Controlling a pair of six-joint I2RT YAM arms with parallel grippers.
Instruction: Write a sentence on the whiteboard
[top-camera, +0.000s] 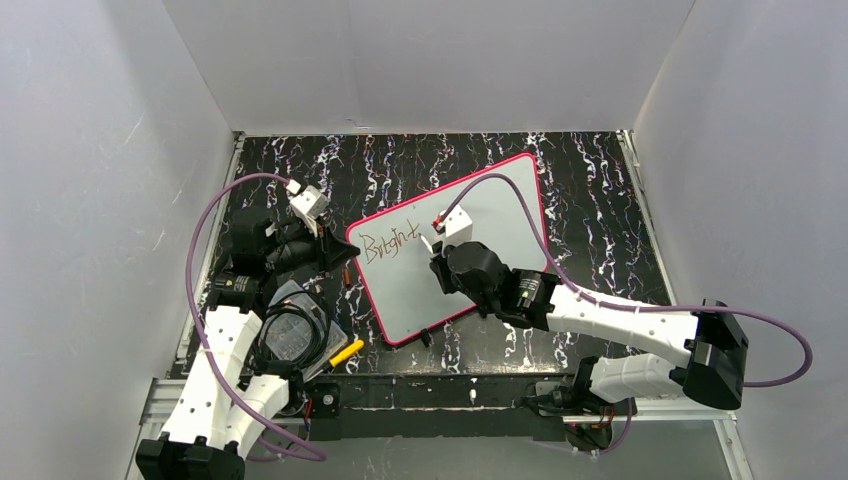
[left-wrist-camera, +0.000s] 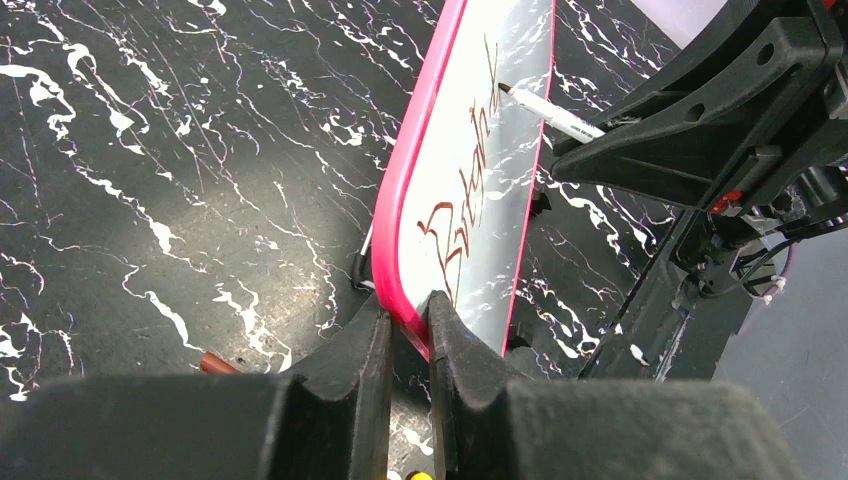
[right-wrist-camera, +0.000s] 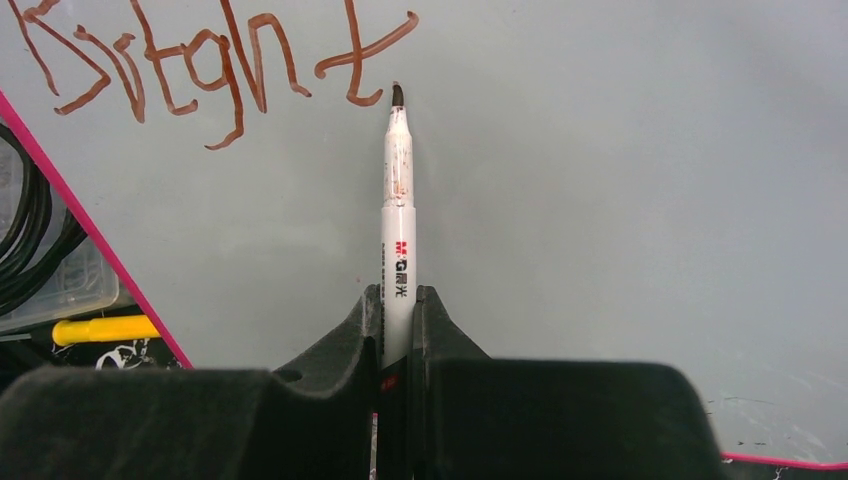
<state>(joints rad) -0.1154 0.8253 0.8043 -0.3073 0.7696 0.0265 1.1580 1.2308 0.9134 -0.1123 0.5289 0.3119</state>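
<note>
The whiteboard (top-camera: 480, 225) lies tilted on the black marbled table, white face up, pink-red frame. Reddish-brown lettering (top-camera: 388, 243) reads "Bright" near its left end; it also shows in the right wrist view (right-wrist-camera: 215, 65) and the left wrist view (left-wrist-camera: 462, 215). My left gripper (left-wrist-camera: 410, 318) is shut on the board's pink left edge (left-wrist-camera: 410, 215). My right gripper (right-wrist-camera: 398, 300) is shut on a white marker (right-wrist-camera: 399, 215), its dark tip (right-wrist-camera: 398, 96) just below the "t". In the top view the right gripper (top-camera: 437, 250) is over the board's middle.
A clear plastic box with black cables (top-camera: 292, 335) and a yellow object (top-camera: 346, 352) lie at the near left. A small brown cap (left-wrist-camera: 218, 363) lies on the table on the near side of my left fingers. White walls enclose the table on three sides.
</note>
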